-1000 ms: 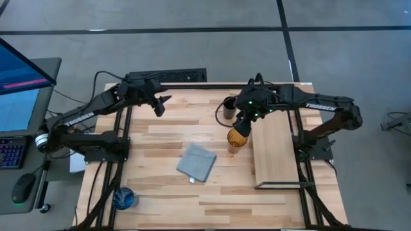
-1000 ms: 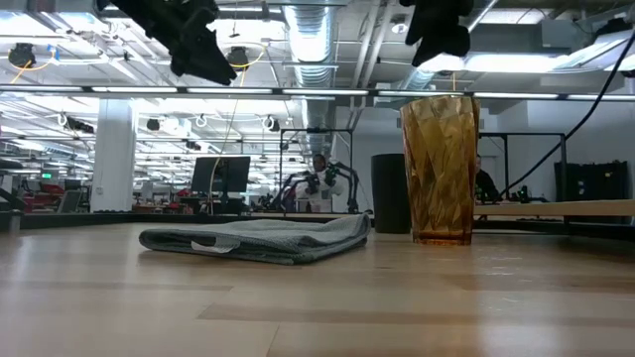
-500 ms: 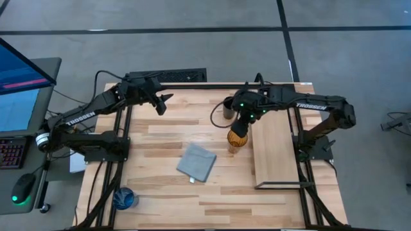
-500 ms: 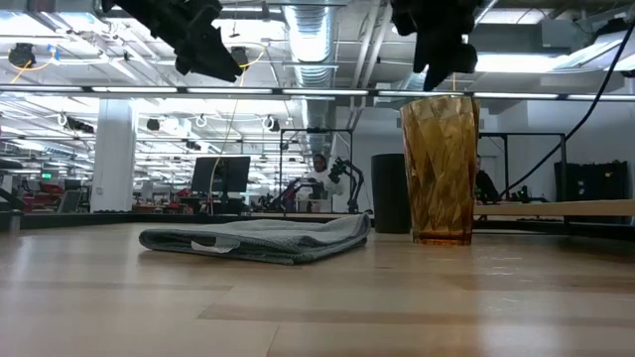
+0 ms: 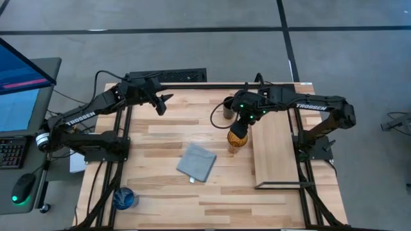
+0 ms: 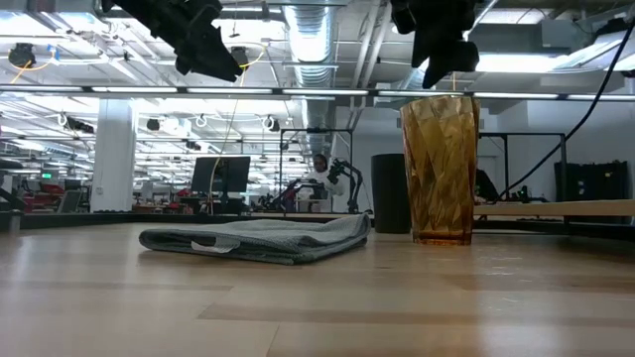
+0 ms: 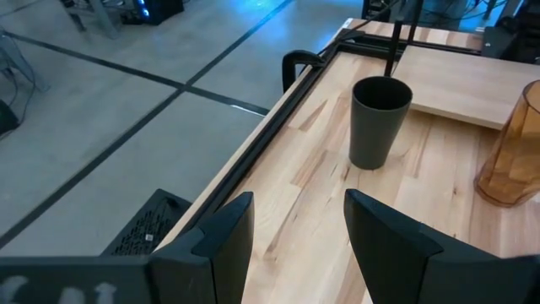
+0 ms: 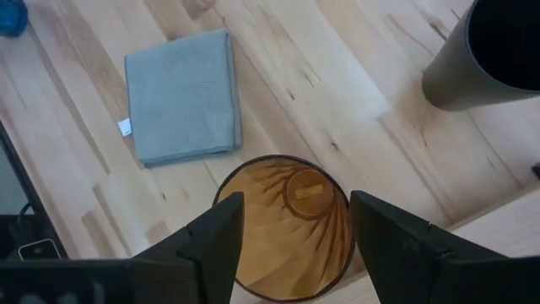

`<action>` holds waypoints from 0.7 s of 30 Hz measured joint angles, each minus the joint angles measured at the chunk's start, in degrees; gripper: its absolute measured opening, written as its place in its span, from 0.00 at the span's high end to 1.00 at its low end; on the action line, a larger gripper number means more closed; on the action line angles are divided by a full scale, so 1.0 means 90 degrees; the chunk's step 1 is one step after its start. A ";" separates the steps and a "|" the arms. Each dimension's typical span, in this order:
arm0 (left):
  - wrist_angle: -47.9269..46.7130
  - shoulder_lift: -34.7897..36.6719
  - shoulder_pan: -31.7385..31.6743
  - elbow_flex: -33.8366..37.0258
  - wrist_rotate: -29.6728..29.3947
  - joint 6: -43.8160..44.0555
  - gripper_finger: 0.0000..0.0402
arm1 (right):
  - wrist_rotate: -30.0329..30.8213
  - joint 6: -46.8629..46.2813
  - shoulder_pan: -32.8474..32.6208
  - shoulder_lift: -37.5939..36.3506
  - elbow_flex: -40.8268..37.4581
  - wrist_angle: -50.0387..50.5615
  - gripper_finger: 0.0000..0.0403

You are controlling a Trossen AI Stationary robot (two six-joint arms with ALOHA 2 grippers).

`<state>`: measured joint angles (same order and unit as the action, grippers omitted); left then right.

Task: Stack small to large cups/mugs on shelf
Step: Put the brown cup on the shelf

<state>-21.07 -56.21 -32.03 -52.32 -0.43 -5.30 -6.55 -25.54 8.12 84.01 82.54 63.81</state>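
Note:
The amber tumbler [image 5: 237, 140] stands upright on its base on the table, just left of the shelf board [image 5: 276, 151]; it also shows in the low view [image 6: 439, 169] and the right wrist view [image 8: 285, 226]. My right gripper [image 8: 291, 228] is open, just above the tumbler's rim, its fingers standing either side of the mouth. The black cup [image 5: 228, 108] stands upright behind it, also in the left wrist view [image 7: 378, 122]. The blue cup [image 5: 125, 198] sits at the table's near left. My left gripper [image 5: 162, 102] is open and empty, raised at the far left.
A grey-blue folded cloth [image 5: 196, 162] lies flat in the middle of the table, left of the tumbler. The shelf's black wire frame [image 5: 277, 187] edges the board. Black frame rails run along the table's sides and far edge [image 7: 278, 127].
My right gripper has come down a little over the amber tumbler's mouth. The tumbler and the other things have kept still.

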 joint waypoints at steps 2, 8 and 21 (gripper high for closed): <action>0.0001 0.0000 0.0000 0.0000 0.0000 -0.0002 0.56 | 0.0000 0.0000 0.0000 0.0000 0.0000 0.0000 0.41; 0.0001 0.0000 0.0000 0.0000 0.0000 -0.0002 0.56 | 0.0002 0.0000 0.0000 0.0000 0.0000 0.0000 0.41; -0.0002 0.0000 0.0000 0.0001 0.0000 -0.0005 0.56 | 0.0017 -0.0138 -0.0027 0.0000 0.0000 0.0039 0.41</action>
<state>-21.09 -56.21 -32.03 -52.31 -0.43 -5.34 -6.39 -26.79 7.88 84.01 82.54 64.16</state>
